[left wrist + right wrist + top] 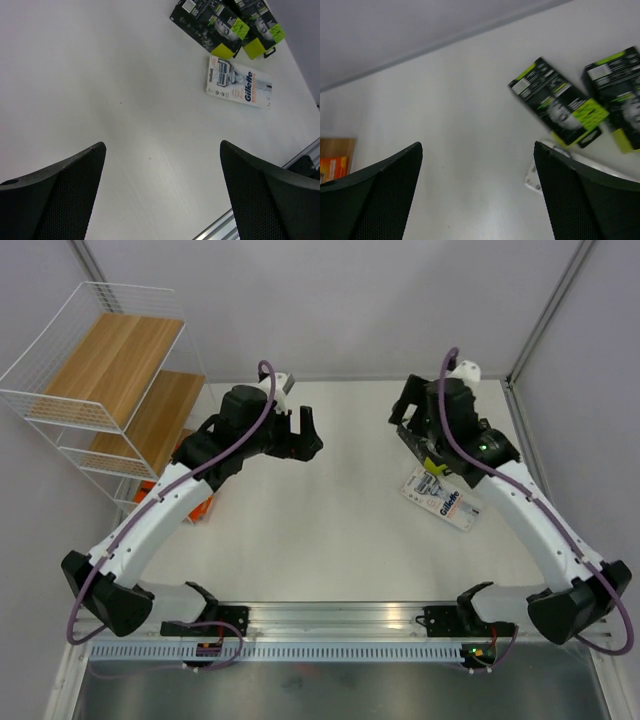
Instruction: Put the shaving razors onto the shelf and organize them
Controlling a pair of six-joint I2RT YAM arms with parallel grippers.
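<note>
Both grippers are open and empty above the white table. My left gripper (303, 432) (162, 195) hovers mid-table, left of centre. My right gripper (405, 420) (477, 195) hovers at the back right. Two black razor boxes with lime-green ends (210, 21) (257, 24) lie side by side on the table, also in the right wrist view (555, 102) (617, 92). The flat white-blue pack (441, 499) (239, 82) lies next to them. Orange boxes (205, 507) (332, 167) show partly by the foot of the shelf (110, 370), mostly hidden by the left arm.
The shelf stands at the far left corner against the wall. An aluminium rail (330, 618) runs along the table's near edge between the arm bases. Walls close the back and right sides.
</note>
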